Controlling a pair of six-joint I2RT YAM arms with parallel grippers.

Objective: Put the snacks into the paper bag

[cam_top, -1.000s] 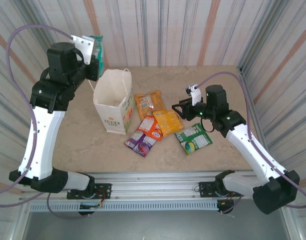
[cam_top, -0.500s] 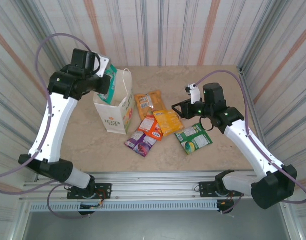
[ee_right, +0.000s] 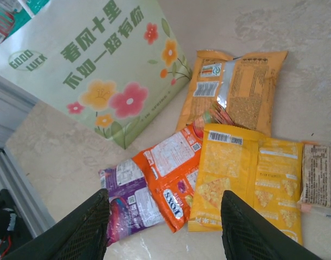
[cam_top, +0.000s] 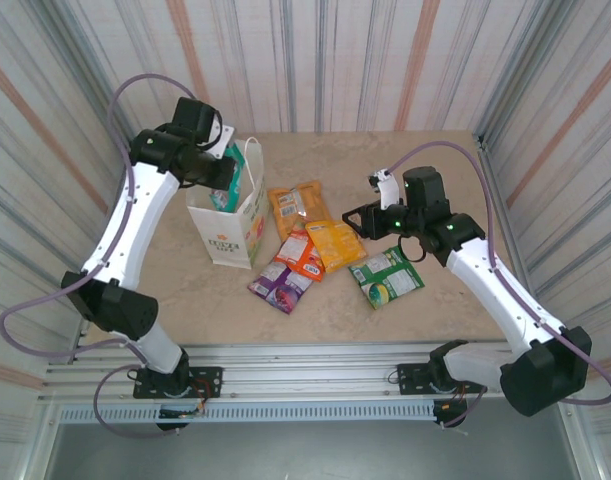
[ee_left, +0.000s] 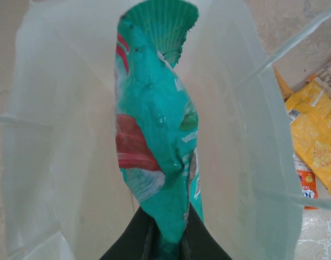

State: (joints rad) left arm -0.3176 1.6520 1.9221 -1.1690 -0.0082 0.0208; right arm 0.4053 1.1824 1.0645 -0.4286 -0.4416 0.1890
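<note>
Although corrugated walls (cam_top: 385,60) striped grey, white and rust close in on three sides, the beige marbled table (cam_top: 165,300) lies open towards me, with an aluminium rail (cam_top: 315,365) along its near edge.

At the upper left of the top view my left pincer (ee_left: 168,241) hangs over the mouth of the white paper bag (cam_top: 230,235). It is clamped on one end of a teal packet (ee_left: 154,135), which reaches down into the bag between its pale walls.

Just right of the bag, the other snacks lie flat at mid-frame. A purple packet (cam_top: 280,283) is nearest the rail, a red-orange packet (cam_top: 303,255) touches it, an orange packet (cam_top: 297,200) lies behind them, and a yellow-orange packet (cam_top: 335,243) sits beside the red-orange one. My right pincer (ee_right: 164,208) hovers above this cluster, fingers (ee_right: 84,227) spread wide with nothing gripped. In its wrist view the red-orange and yellow-orange packets lie between the two fingers, and a slim brown bar (ee_right: 322,176) touches the yellow-orange packet at the right edge. A green packet (cam_top: 387,277) lies apart, further right.

On the bag's side I read "GOOD LUCK" in an oval, beside two rows of green Chinese characters and printed flowers. The red-orange packet shows letters ending "OXS"; other print is too small to read.
</note>
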